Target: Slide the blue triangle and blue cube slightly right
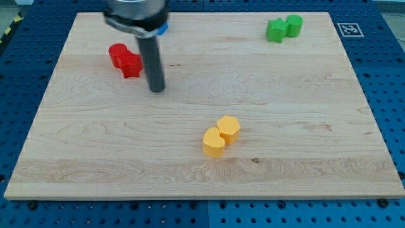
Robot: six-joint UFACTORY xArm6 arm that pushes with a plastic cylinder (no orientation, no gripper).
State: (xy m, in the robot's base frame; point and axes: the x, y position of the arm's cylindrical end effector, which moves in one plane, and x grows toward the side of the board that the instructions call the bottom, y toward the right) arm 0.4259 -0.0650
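Tip [155, 90] down on the counter [304, 126] at upper left, just right of the red blocks [125, 60]; no pincer fitted, so nothing to report apart or together. Only a blue sliver [164, 28] visible behind the arm at top; best approached from its left, pushed gently rightward. No containers visible.

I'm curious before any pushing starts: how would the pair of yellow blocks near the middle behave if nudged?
The yellow blocks look squat, so they'd probably slide on the wooden board, not tip. They touch, so one likely shoves the other. My tip is far off, beside the red blocks.
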